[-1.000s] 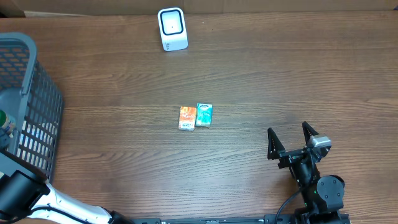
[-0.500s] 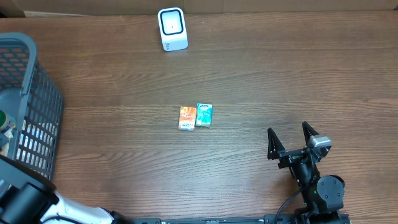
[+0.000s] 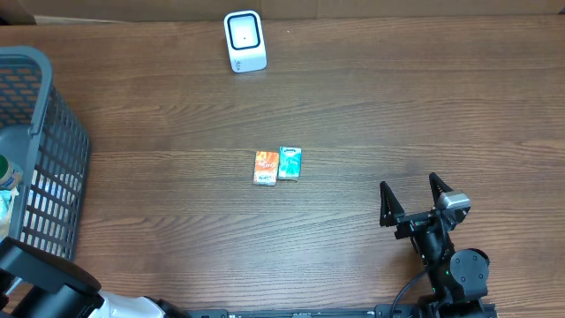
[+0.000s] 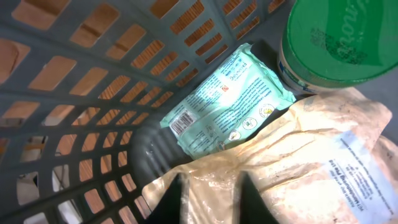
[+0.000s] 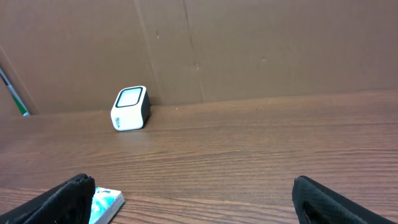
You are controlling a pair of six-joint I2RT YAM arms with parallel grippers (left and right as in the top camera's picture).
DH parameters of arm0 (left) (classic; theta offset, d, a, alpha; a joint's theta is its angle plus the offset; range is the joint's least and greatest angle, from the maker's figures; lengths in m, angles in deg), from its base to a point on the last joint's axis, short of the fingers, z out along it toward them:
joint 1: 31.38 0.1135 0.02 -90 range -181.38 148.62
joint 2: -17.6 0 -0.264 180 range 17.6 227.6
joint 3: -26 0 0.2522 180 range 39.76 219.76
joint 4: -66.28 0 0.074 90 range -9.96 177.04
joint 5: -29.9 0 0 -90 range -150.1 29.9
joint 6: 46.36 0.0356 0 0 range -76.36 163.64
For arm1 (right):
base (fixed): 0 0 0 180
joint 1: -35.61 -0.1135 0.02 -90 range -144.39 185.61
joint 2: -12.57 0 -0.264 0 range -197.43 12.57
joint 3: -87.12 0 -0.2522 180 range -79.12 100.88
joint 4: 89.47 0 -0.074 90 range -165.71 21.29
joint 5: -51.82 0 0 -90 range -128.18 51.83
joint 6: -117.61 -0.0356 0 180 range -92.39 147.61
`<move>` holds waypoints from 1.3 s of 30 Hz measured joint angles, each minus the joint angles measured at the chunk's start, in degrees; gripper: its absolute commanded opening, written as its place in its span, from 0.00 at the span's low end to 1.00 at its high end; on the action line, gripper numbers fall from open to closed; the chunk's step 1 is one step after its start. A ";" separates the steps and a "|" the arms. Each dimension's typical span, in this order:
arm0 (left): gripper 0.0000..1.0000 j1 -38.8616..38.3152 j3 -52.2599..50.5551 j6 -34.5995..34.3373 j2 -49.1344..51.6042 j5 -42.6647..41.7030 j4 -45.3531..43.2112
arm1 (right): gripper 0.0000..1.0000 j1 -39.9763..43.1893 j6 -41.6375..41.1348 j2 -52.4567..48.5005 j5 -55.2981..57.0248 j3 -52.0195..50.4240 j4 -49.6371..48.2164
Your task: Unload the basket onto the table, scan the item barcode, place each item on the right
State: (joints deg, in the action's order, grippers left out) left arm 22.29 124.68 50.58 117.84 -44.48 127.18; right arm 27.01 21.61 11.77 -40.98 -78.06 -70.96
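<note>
Scanner (image 3: pixel 244 40): nothing held before it; scan not yet done.
Left gripper (image 4: pixel 210 190): far from scanner, over bag (image 4: pixel 298 155) in basket (image 3: pixel 53 168); grip unclear.
Right gripper (image 3: pixel 408 185): jaws wide, empty.

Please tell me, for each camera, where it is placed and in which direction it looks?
Overhead: above the table, looking straight down; shows the right tool and part of the left arm.
Left wrist: in the basket, looking down at a pale pack, a green lid and a bag; its fingers show at the bottom edge.
Right wrist: low over the table, looking level towards the scanner and cardboard wall; its fingers show in both bottom corners.
Shared: overhead and right wrist both show the scanner and the teal pack.
</note>
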 measured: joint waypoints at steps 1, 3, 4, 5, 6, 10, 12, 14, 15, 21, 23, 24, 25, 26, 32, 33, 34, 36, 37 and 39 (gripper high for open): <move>0.59 0.00 -0.13 -0.07 0.00 0.00 -0.26 | 1.00 -0.02 0.02 0.02 0.00 0.00 0.02; 0.65 0.00 -0.68 -0.24 0.00 -0.02 -1.11 | 1.00 0.00 0.02 0.00 0.00 0.00 0.02; 0.67 0.00 -1.16 0.15 0.00 0.00 -2.03 | 1.00 0.00 0.02 0.00 0.00 0.00 0.00; 0.68 0.00 -1.70 0.68 0.02 0.00 -2.95 | 1.00 0.00 0.02 0.00 0.00 0.00 0.04; 0.69 0.00 -2.27 0.76 0.02 -0.02 -3.58 | 1.00 -0.02 -0.02 0.00 0.02 0.00 0.00; 0.69 0.00 -4.96 1.84 0.42 -0.02 -7.32 | 1.00 -0.02 0.02 0.00 0.00 0.00 0.00; 0.68 0.00 -5.81 2.47 1.27 0.00 -8.63 | 1.00 -0.02 0.02 0.00 0.00 0.00 0.00; 0.63 0.00 -6.16 2.97 2.62 0.00 -9.33 | 1.00 -0.02 0.00 0.00 0.02 0.00 0.00; 0.58 0.00 -6.21 3.17 3.43 0.00 -9.49 | 1.00 -0.02 0.00 0.00 0.02 0.00 0.02; 0.54 -0.02 -6.93 4.20 7.23 -0.31 -9.70 | 1.00 0.00 0.02 0.02 0.02 0.00 0.00; 0.54 -0.07 -6.97 4.96 7.43 -0.98 -10.14 | 1.00 -0.02 0.02 0.02 0.00 0.00 0.00; 0.54 -0.17 -6.97 5.60 7.43 -1.60 -10.34 | 1.00 -0.02 0.00 0.00 0.02 0.00 0.02; 0.54 -0.31 -6.97 5.86 7.43 -2.10 -10.40 | 1.00 -0.02 0.02 0.00 0.02 0.00 0.00; 0.55 -0.46 -6.97 6.43 7.43 -3.08 -10.34 | 1.00 -0.02 0.02 0.02 0.00 0.00 0.02; 0.73 -0.81 -6.97 12.28 7.43 -14.56 -9.62 | 1.00 -0.02 0.02 0.02 0.00 0.00 0.02; 0.76 -0.81 -6.97 13.40 7.43 -16.87 -9.44 | 1.00 -0.02 0.02 0.00 0.02 0.00 0.00; 0.78 -0.81 -6.97 14.56 7.43 -19.04 -9.14 | 1.00 0.00 0.02 0.02 0.00 0.00 0.02; 0.78 -0.81 -6.97 16.57 7.43 -22.80 -8.15 | 1.00 0.00 0.00 0.00 0.02 0.00 0.00; 0.78 -0.81 -6.97 17.42 7.43 -24.28 -7.80 | 1.00 0.00 0.00 0.02 0.02 0.00 0.00; 0.78 -0.92 -6.97 18.45 7.43 -26.21 -7.37 | 1.00 -0.02 0.02 0.02 0.02 0.00 0.02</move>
State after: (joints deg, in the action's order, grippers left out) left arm 21.38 117.71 69.03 125.27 -70.69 119.81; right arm 26.98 21.63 11.80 -40.96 -78.06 -70.94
